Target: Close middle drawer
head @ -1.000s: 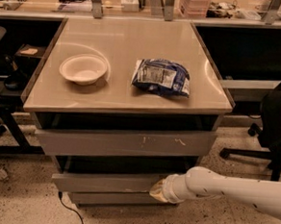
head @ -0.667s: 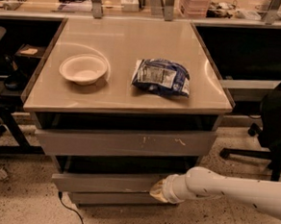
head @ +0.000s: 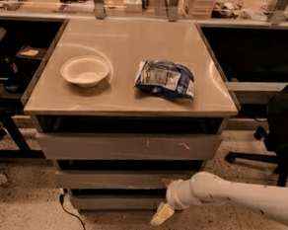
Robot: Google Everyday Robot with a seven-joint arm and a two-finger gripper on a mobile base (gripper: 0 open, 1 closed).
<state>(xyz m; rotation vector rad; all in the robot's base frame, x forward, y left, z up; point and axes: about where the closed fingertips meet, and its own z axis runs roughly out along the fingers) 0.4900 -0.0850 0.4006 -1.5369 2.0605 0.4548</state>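
Jaws apparently spread and gripping nothing, the white two-finger gripper [head: 164,197] sits at the right end of the wide plain grey metal middle drawer [head: 110,180], below the beige worktop's [head: 134,39] front edge, seemingly placed to push the slightly protruding front shut.

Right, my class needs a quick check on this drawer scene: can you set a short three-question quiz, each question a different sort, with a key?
1. True or false: the white bowl sits left of the blue snack bag on the cabinet top.
2. The gripper is low at the cabinet's front right. Which is it nearest? A the white bowl, B the blue snack bag, C the middle drawer.
3. Which drawer front bears pale scratch marks?

Key: 1 true; 2 C; 3 the top drawer front.
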